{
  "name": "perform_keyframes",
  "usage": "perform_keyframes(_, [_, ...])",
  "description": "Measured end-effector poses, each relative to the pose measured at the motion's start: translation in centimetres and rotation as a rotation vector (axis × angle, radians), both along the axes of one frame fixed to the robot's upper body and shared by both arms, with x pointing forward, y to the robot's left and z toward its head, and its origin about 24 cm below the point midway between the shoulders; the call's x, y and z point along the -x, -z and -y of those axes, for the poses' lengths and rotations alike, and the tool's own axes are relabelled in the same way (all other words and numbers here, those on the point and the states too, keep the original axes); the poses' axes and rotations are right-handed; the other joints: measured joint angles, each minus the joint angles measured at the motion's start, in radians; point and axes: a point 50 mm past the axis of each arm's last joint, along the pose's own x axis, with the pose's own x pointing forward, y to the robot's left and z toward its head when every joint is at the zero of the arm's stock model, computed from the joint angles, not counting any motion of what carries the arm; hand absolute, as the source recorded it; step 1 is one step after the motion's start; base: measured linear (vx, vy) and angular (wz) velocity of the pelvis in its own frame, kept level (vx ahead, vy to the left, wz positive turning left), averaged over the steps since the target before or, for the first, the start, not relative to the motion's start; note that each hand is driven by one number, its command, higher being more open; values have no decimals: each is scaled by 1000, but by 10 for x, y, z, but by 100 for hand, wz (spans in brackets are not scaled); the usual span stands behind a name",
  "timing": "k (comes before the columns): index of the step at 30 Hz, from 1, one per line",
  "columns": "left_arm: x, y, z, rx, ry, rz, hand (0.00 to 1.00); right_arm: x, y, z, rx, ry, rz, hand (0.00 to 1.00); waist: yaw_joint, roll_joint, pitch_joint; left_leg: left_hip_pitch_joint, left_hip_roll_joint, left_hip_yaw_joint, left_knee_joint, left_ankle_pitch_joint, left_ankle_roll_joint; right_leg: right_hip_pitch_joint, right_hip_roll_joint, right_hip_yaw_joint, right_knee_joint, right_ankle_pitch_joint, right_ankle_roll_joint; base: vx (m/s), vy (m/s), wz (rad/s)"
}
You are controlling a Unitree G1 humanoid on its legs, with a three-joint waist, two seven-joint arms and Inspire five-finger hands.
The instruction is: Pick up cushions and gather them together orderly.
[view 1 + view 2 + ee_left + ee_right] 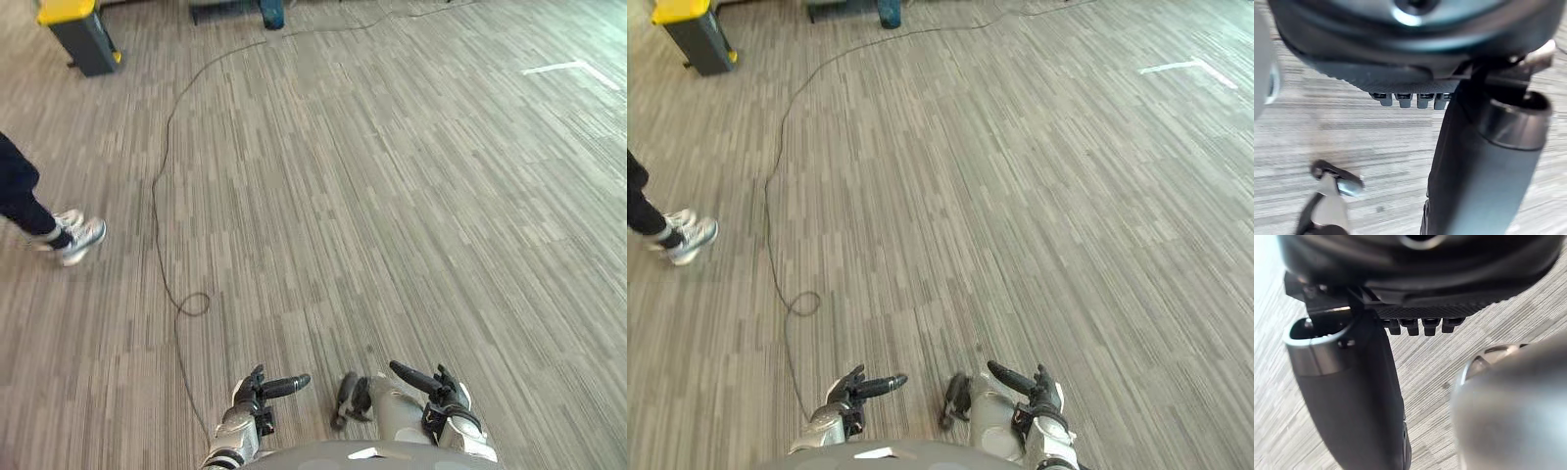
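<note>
The left robot hand (257, 392) and the right robot hand (439, 390) hang low over the near edge of the floor (392, 196), fingers relaxed, thumbs pointing toward each other, holding nothing. Further out by the left edge stand a person's shoes (73, 235). A yellow-topped bin (80, 34) sits at the far left corner and a white mark (568, 69) lies far right.
</note>
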Motion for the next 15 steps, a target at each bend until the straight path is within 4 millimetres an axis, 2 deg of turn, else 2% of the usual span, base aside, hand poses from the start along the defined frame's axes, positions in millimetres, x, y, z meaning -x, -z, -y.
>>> perform_keyframes(1, [-3,-2,-5,-17,-6,18,100,-1,1,-4,-5,-24,-4,100,4,-16,10,-81,-2,-11,66,-41,18,77,22,47,-51,-11,-5,524,-46,-79])
perform_keyframes(2, [-4,-4,-8,-26,-8,28,100,0,1,-7,-9,-32,-7,100,5,-21,10,-122,-8,-14,70,-63,30,111,31,71,-76,-21,-11,481,-10,-103])
perform_keyframes(3, [-7,-7,-11,-33,-15,62,100,0,2,-8,-9,-47,-13,100,10,-27,11,-201,-15,-13,36,-113,48,169,44,115,-118,-29,-8,557,53,-106])
perform_keyframes(5, [-14,-13,-12,-38,-21,120,100,6,5,-10,-11,-48,-44,100,27,-36,8,-300,-45,-14,-114,-181,63,251,48,200,-160,-51,7,521,98,-125])
perform_keyframes(7, [-18,-16,-11,-37,-21,153,100,8,6,-14,-24,-44,-58,100,35,-55,5,-357,-124,-35,-463,-206,59,318,22,299,-193,-79,45,578,202,-118])
perform_keyframes(8, [-19,-17,-10,-34,-23,158,100,8,7,-15,-27,-43,-59,100,38,-57,5,-365,-146,-49,-543,-200,54,333,14,322,-196,-85,54,588,260,-150])
perform_keyframes(9, [-22,-19,-7,-29,-17,179,100,9,8,-19,-37,-42,-65,100,54,-64,4,-389,-199,-87,-753,-150,43,367,-13,403,-205,-107,90,493,244,-126])
perform_keyframes(10, [-22,-19,-6,-28,-15,181,100,10,8,-19,-36,-43,-68,100,55,-65,1,-391,-204,-94,-785,-112,45,371,-16,424,-202,-114,102,640,341,-166])
perform_keyframes(11, [-21,-18,-8,-33,-12,173,100,13,10,-22,-46,-43,-81,100,63,-73,-12,-373,-217,-108,-787,16,53,384,-32,480,-195,-125,120,523,279,-100])
perform_keyframes(12, [-21,-18,-11,-44,-9,165,100,13,10,-26,-56,-43,-82,100,60,-95,-22,-372,-226,-99,-771,-6,57,386,-50,503,-189,-125,120,684,316,-97])
perform_keyframes(13, [-22,-17,-17,-58,-5,150,100,18,12,-35,-75,-42,-90,100,48,-127,-42,-374,-230,-73,-732,-58,84,362,-73,540,-156,-93,125,673,303,-52])
perform_keyframes(14, [-22,-16,-18,-60,-4,138,100,24,13,-35,-75,-54,-106,100,49,-137,-46,-380,-229,-67,-661,-107,96,354,-87,570,-114,-64,158,654,304,-44])
perform_keyframes(15, [-22,-16,-20,-65,-1,133,100,28,14,-36,-76,-59,-118,100,50,-146,-53,-370,-232,-54,-613,-151,105,346,-98,581,-59,-44,175,709,358,-42])
